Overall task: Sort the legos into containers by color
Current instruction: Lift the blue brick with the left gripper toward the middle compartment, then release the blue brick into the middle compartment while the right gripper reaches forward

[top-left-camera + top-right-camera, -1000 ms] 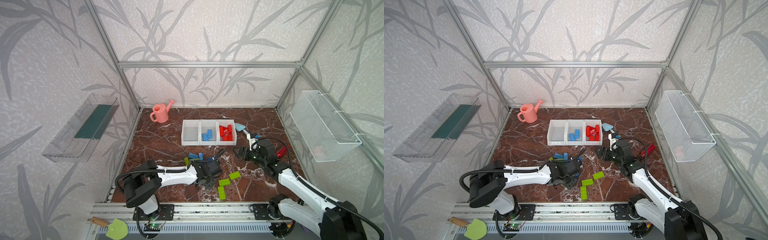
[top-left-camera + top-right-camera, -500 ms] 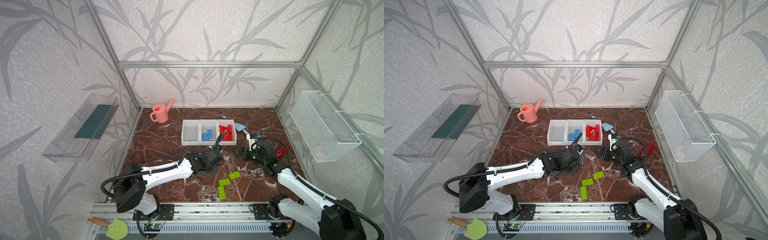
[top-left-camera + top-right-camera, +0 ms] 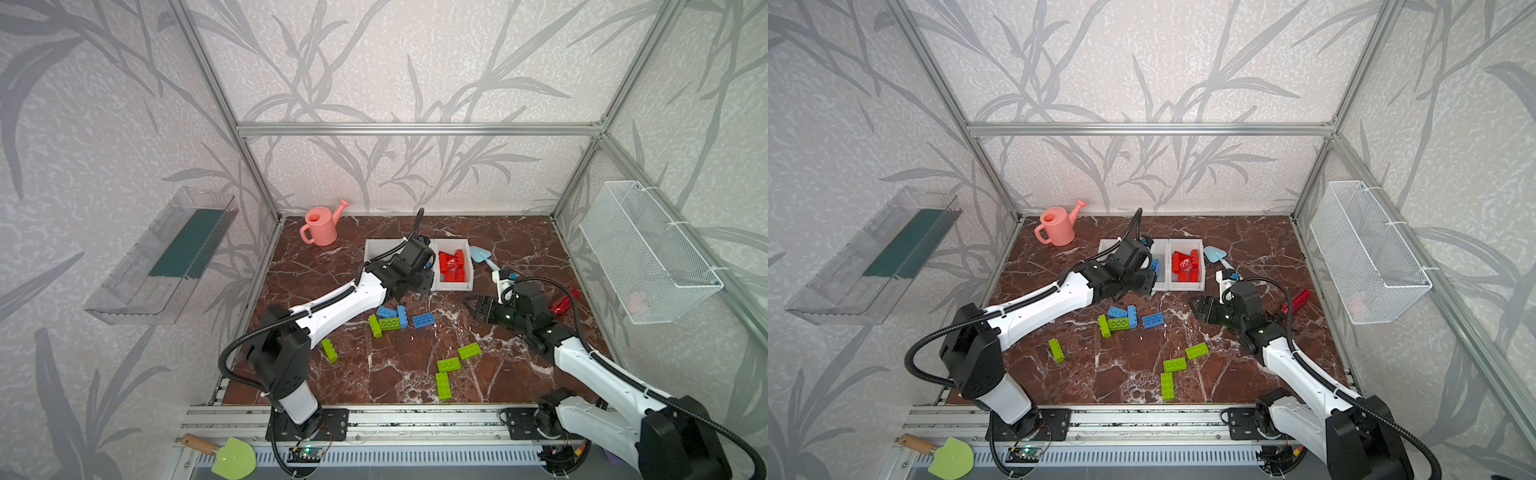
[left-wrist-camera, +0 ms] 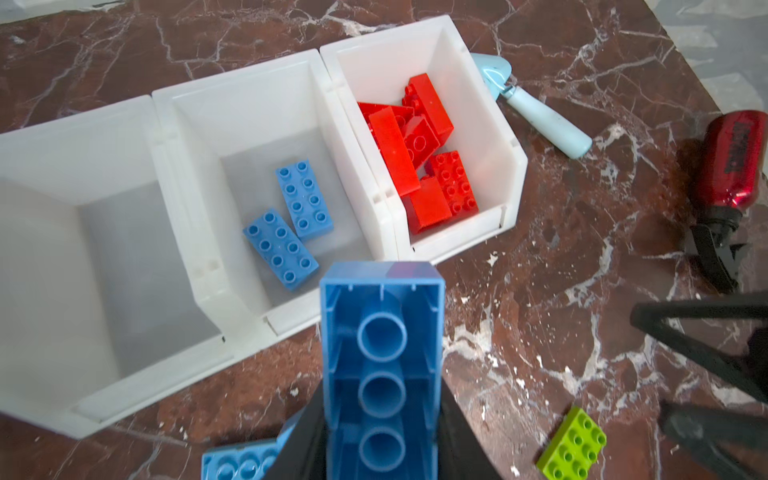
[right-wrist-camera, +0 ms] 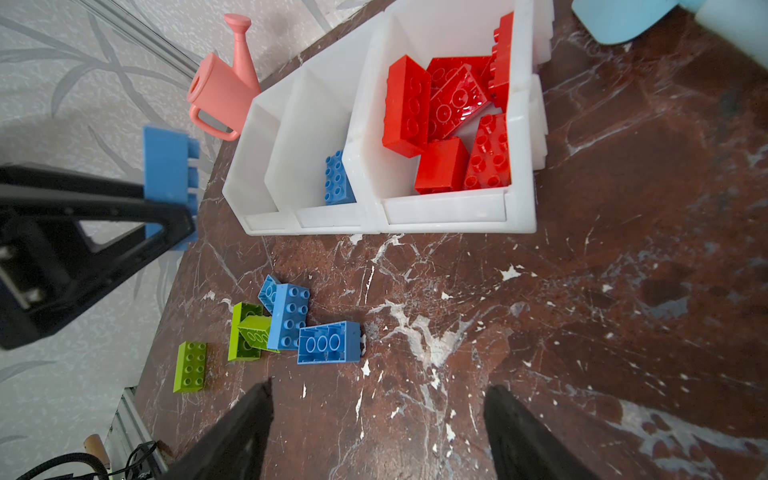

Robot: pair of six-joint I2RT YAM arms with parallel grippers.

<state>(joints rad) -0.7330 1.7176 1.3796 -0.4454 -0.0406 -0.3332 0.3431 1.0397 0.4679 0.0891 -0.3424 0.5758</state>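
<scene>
My left gripper (image 4: 380, 399) is shut on a blue lego (image 4: 380, 332), its hollow underside toward the wrist camera, just in front of the middle container (image 4: 199, 232). That bin holds two blue bricks (image 4: 286, 224). Several red bricks (image 4: 419, 166) fill the right bin, and the left bin (image 4: 62, 249) is empty. In both top views the left gripper (image 3: 415, 282) (image 3: 1138, 280) covers the middle bin. My right gripper (image 5: 380, 388) (image 3: 471, 307) hangs open over bare floor. Loose blue bricks (image 3: 423, 320) and green bricks (image 3: 449, 364) lie on the floor.
A pink watering can (image 3: 322, 226) stands at the back left. A light blue trowel (image 3: 482, 257) and a shiny red bottle (image 3: 564, 301) lie right of the bins. A wire basket (image 3: 648, 253) hangs on the right wall and a clear tray (image 3: 166, 257) on the left wall.
My left arm has lifted a blue brick from the floor pile and carried it back toward the bins. The right arm has stayed in place.
</scene>
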